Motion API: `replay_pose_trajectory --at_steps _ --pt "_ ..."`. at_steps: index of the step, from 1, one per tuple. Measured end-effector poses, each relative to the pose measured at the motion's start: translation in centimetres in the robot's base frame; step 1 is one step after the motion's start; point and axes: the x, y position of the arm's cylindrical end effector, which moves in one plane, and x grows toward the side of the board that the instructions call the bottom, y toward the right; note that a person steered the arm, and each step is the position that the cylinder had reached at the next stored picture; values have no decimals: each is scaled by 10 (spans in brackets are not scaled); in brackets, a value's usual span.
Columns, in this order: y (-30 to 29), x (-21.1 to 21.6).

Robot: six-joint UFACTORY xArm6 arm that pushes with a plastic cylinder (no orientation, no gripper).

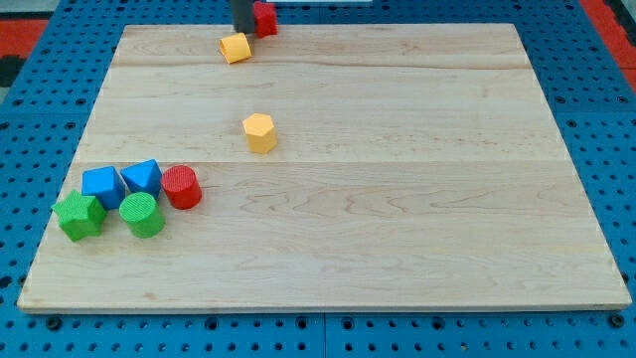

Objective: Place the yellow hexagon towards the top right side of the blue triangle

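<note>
The yellow hexagon [259,131] lies on the wooden board, left of its middle. The blue triangle [143,177] lies at the view's lower left, in a cluster of blocks. The hexagon is up and to the right of the triangle, well apart from it. My tip [243,30] is at the view's top edge, far above the hexagon. It stands beside a red block [265,18] and just above a second yellow block [236,47].
Around the blue triangle lie a blue cube [102,185] on its left, a red cylinder [182,186] on its right, a green cylinder [142,215] below and a green block [79,216] at the lower left. The board's edge [318,306] borders blue pegboard.
</note>
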Motion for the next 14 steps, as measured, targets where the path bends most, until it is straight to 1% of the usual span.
replay_pose_trajectory --at_steps 1,2,3,4,5,6,7,8,9,10,11,12,13,14 --pt "78 0" --pt "174 10" --pt "186 96" --pt "171 118" --pt "133 115" --pt "74 172" --pt "12 249" --pt "21 234" --pt "53 206" --pt "22 201" --pt "-12 240" --pt "-11 239" --pt "29 219" --pt "-26 219"
